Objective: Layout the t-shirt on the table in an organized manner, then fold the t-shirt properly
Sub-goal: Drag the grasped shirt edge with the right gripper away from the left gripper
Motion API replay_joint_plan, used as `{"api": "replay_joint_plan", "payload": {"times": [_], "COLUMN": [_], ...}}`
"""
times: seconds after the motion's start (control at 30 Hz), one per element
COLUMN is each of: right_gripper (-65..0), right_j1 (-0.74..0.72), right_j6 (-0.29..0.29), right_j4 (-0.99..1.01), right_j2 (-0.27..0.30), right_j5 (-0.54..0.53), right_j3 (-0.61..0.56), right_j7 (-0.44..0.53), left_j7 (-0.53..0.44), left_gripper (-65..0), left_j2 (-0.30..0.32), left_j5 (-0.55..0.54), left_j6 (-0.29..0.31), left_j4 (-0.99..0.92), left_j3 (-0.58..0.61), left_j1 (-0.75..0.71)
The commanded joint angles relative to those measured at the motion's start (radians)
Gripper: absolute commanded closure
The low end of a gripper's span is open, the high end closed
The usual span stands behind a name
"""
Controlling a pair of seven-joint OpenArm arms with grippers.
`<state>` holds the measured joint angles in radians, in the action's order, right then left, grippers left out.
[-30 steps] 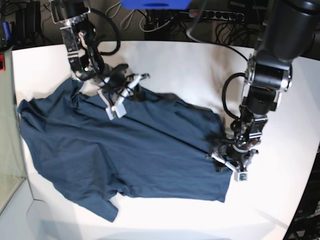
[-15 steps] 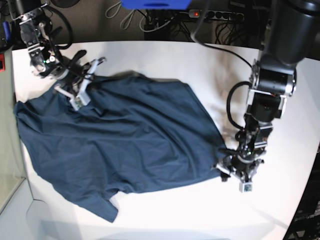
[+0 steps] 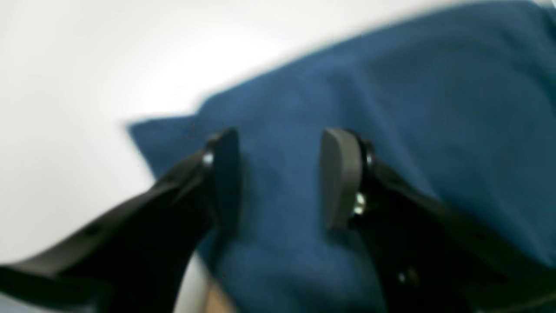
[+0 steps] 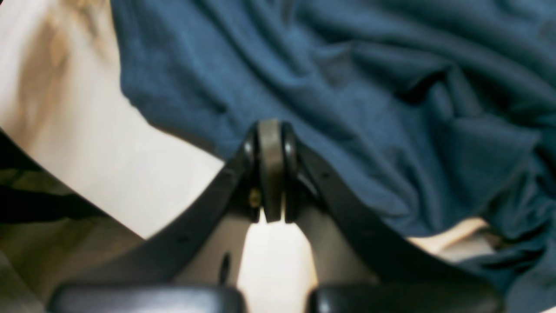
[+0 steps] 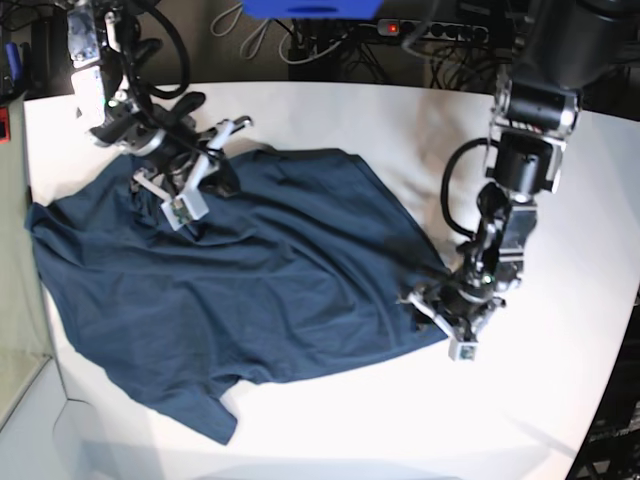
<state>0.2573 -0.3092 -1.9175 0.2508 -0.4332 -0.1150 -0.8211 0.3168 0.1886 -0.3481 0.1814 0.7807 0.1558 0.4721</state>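
Observation:
The dark navy t-shirt [image 5: 260,270] lies rumpled across the left and middle of the white table [image 5: 400,120]. My right gripper [image 5: 205,178] is at the shirt's upper left part. In the right wrist view its jaws [image 4: 271,169] are pressed shut at the edge of the wrinkled t-shirt [image 4: 347,87], over the table [image 4: 143,174]. My left gripper [image 5: 432,312] sits at the shirt's right corner. In the left wrist view it [image 3: 282,178] stands open, pads apart, with the flat corner of the t-shirt [image 3: 434,108] below them and bare table [image 3: 65,65] beyond.
Cables and a power strip [image 5: 430,30] run behind the table's far edge. A blue object [image 5: 310,8] hangs at the top. The table's curved edge runs down the right side, and a grey surface [image 5: 15,330] borders the left.
My right gripper swung left with the shirt's upper edge, then came back a little to the right, bunching the cloth leftward. The left gripper shifted slightly up and left at the shirt's corner.

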Motion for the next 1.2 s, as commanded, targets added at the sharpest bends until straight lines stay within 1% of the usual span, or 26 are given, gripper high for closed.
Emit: {"api": "replay_joint_plan", "payload": {"times": [0.0, 0.13, 0.2, 0.27, 0.3, 0.4, 0.47, 0.53, 0.57, 0.63, 0.77, 0.83, 0.93, 1.0, 1.07, 1.17], "right_gripper": [0.0, 0.0, -0.5, -3.9, -5.6, -8.7, -8.8, -8.1, -7.3, -6.2, -6.1, -6.3, -7.0, -11.7, -19.7, -33.5], "right_j1": [-0.011, 0.004, 0.026, 0.041, 0.047, 0.049, 0.05, 0.05, 0.05, 0.046, 0.05, 0.053, 0.055, 0.056, 0.067, 0.073], "right_j6": [0.002, -0.003, -0.003, -0.003, -0.003, -0.002, -0.002, -0.002, -0.002, -0.002, -0.002, -0.002, -0.002, -0.002, -0.002, -0.003], "right_j4": [-0.02, -0.02, -0.024, -0.035, -0.037, -0.032, -0.03, -0.03, -0.03, -0.03, -0.029, -0.029, -0.027, -0.027, -0.024, -0.009], "right_j2": [-0.009, -0.017, -0.018, -0.026, -0.04, -0.066, -0.075, -0.104, -0.107, -0.103, -0.106, -0.12, -0.146, -0.149, -0.15, -0.146], "right_j5": [-0.014, -0.017, -0.019, -0.019, -0.019, -0.016, -0.016, -0.016, -0.016, -0.014, -0.016, -0.019, -0.019, -0.019, -0.019, -0.019], "right_j3": [0.002, 0.001, 0.002, 0.002, 0.004, 0.007, 0.002, 0.002, 0.007, 0.002, 0.004, 0.002, 0.001, 0.001, -0.007, -0.059], "right_j7": [-0.004, -0.122, -0.145, -0.14, -0.14, -0.142, -0.142, -0.142, -0.142, -0.154, -0.186, -0.2, -0.203, -0.203, -0.195, -0.192], "left_j7": [-0.021, -0.025, -0.029, -0.078, -0.107, -0.166, -0.189, -0.204, -0.21, -0.21, -0.212, -0.212, -0.212, -0.212, -0.212, -0.212], "left_gripper": [-29.8, -29.8, -29.8, -29.8, -29.8, -29.8, -29.8, -29.8, -29.8, -29.8, -29.8, -29.8, -29.8, -29.8, -29.8, -29.8], "left_j2": [0.004, -0.001, -0.002, -0.002, -0.002, -0.002, -0.002, -0.002, -0.002, -0.001, 0.01, 0.032, 0.042, 0.05, 0.073, 0.082], "left_j5": [-0.004, -0.003, -0.004, -0.004, -0.003, 0.057, 0.113, 0.143, 0.151, 0.152, 0.159, 0.159, 0.157, 0.159, 0.159, 0.159], "left_j6": [0.0, 0.002, 0.003, 0.003, 0.005, 0.005, 0.005, 0.005, 0.007, 0.007, 0.007, 0.007, 0.007, 0.007, 0.007, 0.007], "left_j4": [0.01, -0.083, -0.125, -0.152, -0.163, -0.217, -0.241, -0.264, -0.272, -0.274, -0.28, -0.28, -0.28, -0.28, -0.28, -0.28], "left_j3": [0.0, 0.0, -0.002, 0.0, 0.0, 0.0, -0.002, -0.002, -0.002, -0.002, 0.0, 0.0, 0.0, -0.002, -0.002, -0.005], "left_j1": [0.03, 0.032, 0.035, 0.041, 0.041, 0.043, 0.049, 0.052, 0.052, 0.052, 0.05, 0.05, 0.05, 0.055, 0.055, 0.057]}}
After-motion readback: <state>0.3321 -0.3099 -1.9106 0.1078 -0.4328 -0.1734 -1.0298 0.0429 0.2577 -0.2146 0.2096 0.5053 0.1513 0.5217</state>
